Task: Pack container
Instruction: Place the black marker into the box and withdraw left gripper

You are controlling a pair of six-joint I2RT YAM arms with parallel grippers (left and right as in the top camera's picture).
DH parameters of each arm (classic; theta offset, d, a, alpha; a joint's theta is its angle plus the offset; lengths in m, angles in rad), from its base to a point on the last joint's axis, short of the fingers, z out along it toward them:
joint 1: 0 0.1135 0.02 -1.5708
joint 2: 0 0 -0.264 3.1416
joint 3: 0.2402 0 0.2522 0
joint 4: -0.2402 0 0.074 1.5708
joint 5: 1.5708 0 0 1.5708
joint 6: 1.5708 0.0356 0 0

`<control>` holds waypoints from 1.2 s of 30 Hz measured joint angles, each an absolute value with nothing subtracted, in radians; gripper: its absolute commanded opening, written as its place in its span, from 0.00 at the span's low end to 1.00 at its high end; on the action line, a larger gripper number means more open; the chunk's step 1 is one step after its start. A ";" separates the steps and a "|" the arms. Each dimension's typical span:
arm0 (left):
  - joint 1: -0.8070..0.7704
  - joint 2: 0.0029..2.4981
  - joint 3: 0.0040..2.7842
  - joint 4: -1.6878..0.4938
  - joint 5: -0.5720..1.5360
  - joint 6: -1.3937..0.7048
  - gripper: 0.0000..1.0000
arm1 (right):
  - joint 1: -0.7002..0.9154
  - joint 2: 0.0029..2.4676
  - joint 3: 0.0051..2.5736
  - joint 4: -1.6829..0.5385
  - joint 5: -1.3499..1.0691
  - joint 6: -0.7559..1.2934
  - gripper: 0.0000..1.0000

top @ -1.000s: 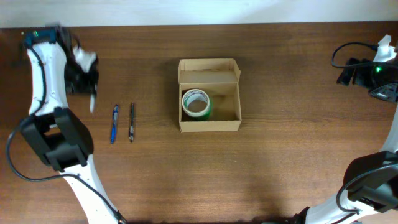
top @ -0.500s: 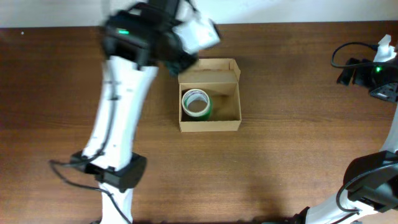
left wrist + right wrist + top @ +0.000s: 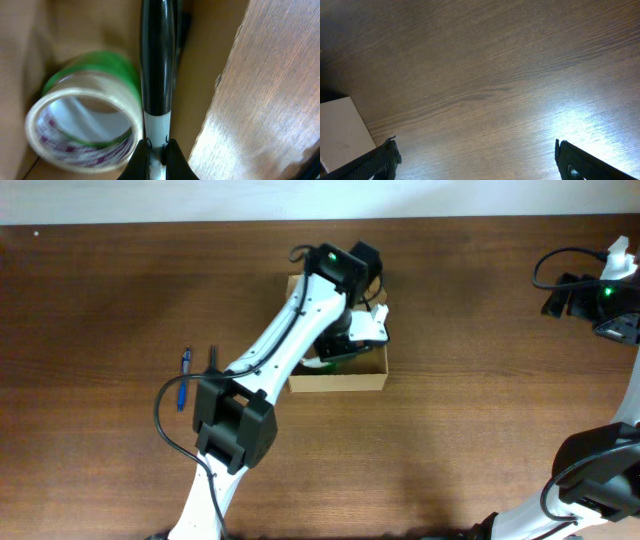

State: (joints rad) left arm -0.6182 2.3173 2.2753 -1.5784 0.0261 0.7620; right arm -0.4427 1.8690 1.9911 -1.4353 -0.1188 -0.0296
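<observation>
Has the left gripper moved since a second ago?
Yes. The left gripper, shut on a pen, swung right from well left of the container to above it.

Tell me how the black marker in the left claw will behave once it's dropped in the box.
The marker looks rigid, with a glossy round barrel, so it could slip in the left claw and will probably roll once released. The wall of the container and the tape roll flank it closely, so it likely won't roll far.
</observation>
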 measured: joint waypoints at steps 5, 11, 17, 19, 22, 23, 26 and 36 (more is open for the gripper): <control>-0.630 2.317 2.209 -1.547 0.046 0.759 0.02 | -0.443 1.869 1.991 -1.435 -0.119 -0.030 0.99; -0.630 2.317 2.177 -1.535 0.049 0.763 0.04 | -0.443 1.869 1.991 -1.435 -0.119 -0.030 0.99; -0.630 2.317 2.177 -1.575 0.000 0.763 0.22 | -0.443 1.869 1.991 -1.435 -0.119 -0.030 0.99; -0.630 2.317 2.177 -1.588 -0.047 0.747 0.49 | -0.443 1.869 1.991 -1.435 -0.119 -0.029 0.99; -0.628 2.308 2.177 -1.574 -0.091 0.712 0.79 | -0.443 1.869 1.991 -1.435 -0.119 -0.030 0.99; -0.626 2.299 2.177 -1.570 -0.096 0.703 0.81 | -0.443 1.869 1.991 -1.435 -0.119 -0.030 0.99; -0.616 2.230 2.170 -1.539 -0.103 0.680 0.81 | -0.443 1.869 1.991 -1.435 -0.119 -0.029 0.99; -0.514 1.784 2.159 -1.450 -0.186 0.525 0.75 | -0.443 1.869 1.991 -1.435 -0.119 -0.030 0.99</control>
